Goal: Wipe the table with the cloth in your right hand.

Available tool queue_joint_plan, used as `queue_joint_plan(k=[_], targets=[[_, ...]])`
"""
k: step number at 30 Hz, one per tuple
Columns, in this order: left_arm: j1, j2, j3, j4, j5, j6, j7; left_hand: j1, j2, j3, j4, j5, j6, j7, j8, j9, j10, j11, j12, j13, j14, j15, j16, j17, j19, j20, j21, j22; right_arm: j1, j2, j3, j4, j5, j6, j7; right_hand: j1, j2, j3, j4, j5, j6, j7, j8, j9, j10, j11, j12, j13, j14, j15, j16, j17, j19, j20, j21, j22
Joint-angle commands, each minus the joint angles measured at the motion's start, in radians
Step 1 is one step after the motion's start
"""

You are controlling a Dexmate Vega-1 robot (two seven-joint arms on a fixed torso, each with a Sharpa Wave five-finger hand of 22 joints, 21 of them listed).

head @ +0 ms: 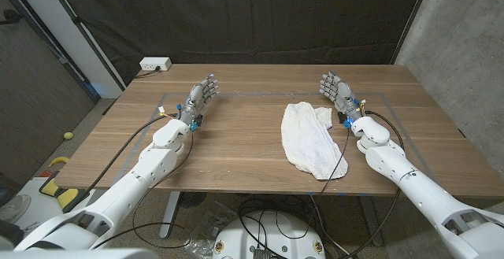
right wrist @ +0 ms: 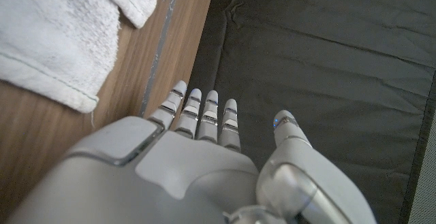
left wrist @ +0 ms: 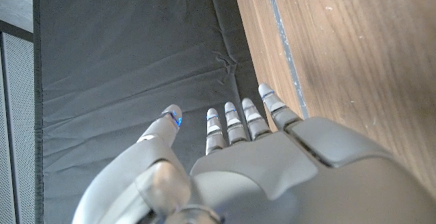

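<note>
White terry cloth (head: 313,137) lies crumpled on wooden desk (head: 236,145), just beside right hand (head: 339,94). Right hand released, fingers apart, grasping nothing. Left hand (head: 201,98) likewise released, well apart. Step: take cloth. Advice: reach over cloth middle, gather plenty of fabric, press down before sweeping.

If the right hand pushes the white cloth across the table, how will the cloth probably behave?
The white cloth lies crumpled, with folds and a doubled edge, so it is probably floppy and would bunch rather than slide as one piece. Its towel-like texture suggests it grips the wooden table somewhat. The right hand, open beside it, would likely need to press down.
</note>
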Motion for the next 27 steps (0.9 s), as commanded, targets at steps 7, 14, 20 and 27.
queue_joint_plan(k=[7,14,20,27], targets=[[-0.008,-0.066,-0.071,0.029,0.065,0.031,-0.070,-0.008,-0.020,-0.012,-0.002,0.003,-0.078,-0.051,-0.040,0.002,-0.040,-0.003,-0.003,0.000,-0.024,-0.019,0.008,-0.003,-0.013,0.005,-0.008,0.002,-0.020,0.010,0.040,-0.037,-0.122,-0.028,-0.029,0.022,-0.013,0.007,-0.012,0.004,-0.019,-0.006,-0.004,0.003,-0.004,0.003,0.000,0.003,-0.053,0.010,-0.027,0.002,-0.031,-0.014,-0.019,0.005],[-0.017,-0.084,-0.084,0.043,0.083,0.043,-0.085,-0.014,-0.024,-0.017,0.001,0.004,-0.085,-0.051,-0.041,0.002,-0.049,-0.001,-0.004,-0.001,-0.026,-0.019,0.009,-0.003,-0.021,0.016,-0.012,0.003,-0.047,-0.030,0.032,-0.103,-0.198,-0.062,-0.092,0.025,-0.011,0.007,-0.013,0.004,-0.020,-0.007,-0.004,0.003,-0.012,0.004,-0.003,0.003,-0.063,0.016,-0.027,0.003,-0.040,-0.018,-0.024,0.005],[-0.023,-0.094,-0.091,0.055,0.093,0.047,-0.101,-0.017,-0.026,-0.020,0.002,0.005,-0.089,-0.051,-0.041,0.002,-0.055,-0.003,-0.004,-0.001,-0.031,-0.021,0.008,-0.003,-0.023,0.019,-0.013,0.003,-0.061,-0.066,0.012,-0.152,-0.274,-0.080,-0.150,0.030,-0.008,0.009,-0.015,0.005,-0.021,-0.007,-0.004,0.003,-0.018,0.001,-0.005,0.003,-0.071,0.016,-0.028,0.002,-0.050,-0.022,-0.029,0.005],[-0.023,-0.096,-0.098,0.050,0.104,0.053,-0.108,-0.020,-0.028,-0.022,0.003,0.005,-0.092,-0.052,-0.041,0.002,-0.058,-0.002,-0.003,-0.001,-0.033,-0.023,0.008,-0.003,-0.025,0.024,-0.014,0.003,-0.071,-0.135,-0.035,-0.246,-0.415,-0.134,-0.247,0.033,-0.003,0.010,-0.015,0.005,-0.022,-0.009,-0.004,0.003,-0.027,-0.001,-0.008,0.004,-0.083,0.015,-0.028,0.003,-0.057,-0.029,-0.034,0.005]])
